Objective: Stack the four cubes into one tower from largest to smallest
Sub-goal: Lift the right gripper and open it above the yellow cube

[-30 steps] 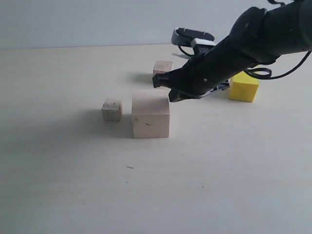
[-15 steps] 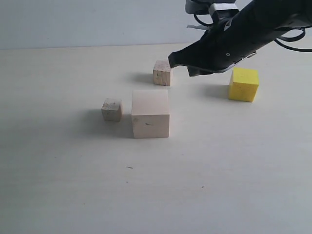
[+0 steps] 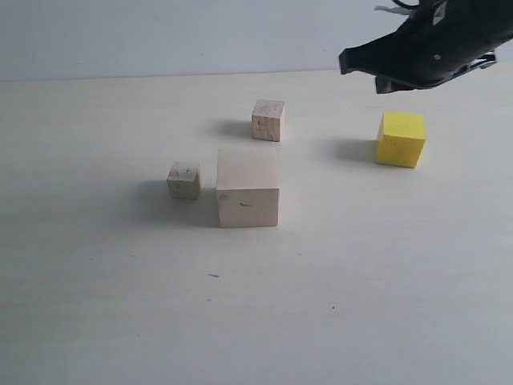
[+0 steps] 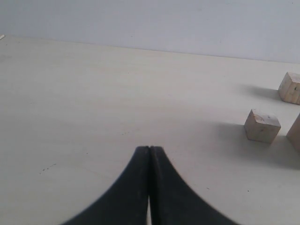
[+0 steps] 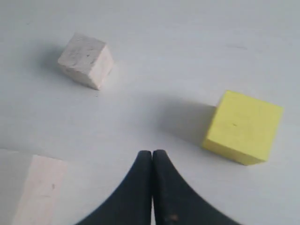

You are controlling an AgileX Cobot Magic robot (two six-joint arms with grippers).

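Observation:
All cubes rest apart on the table; no tower stands. The large pale wooden cube [image 3: 248, 187] sits mid-table, its corner showing in the right wrist view [image 5: 37, 192]. The smallest speckled cube [image 3: 184, 180] [image 4: 262, 125] lies just left of it. The other small pale cube [image 3: 268, 119] [image 5: 86, 60] [image 4: 290, 87] is behind it. The yellow cube [image 3: 401, 139] [image 5: 243, 126] stands at the right. My right gripper [image 3: 346, 61] [image 5: 152, 153] hovers shut and empty above and left of the yellow cube. My left gripper [image 4: 149, 149] is shut, empty, over bare table, out of the exterior view.
The pale tabletop [image 3: 120, 305] stretches wide in front of and left of the cubes. A grey wall [image 3: 160, 36] rises behind the table's far edge. The black right arm [image 3: 449, 44] crosses the upper right corner.
My right arm has lifted and pulled back to the right, away from the large cube and the small rear cube, toward the yellow cube. No cube has moved.

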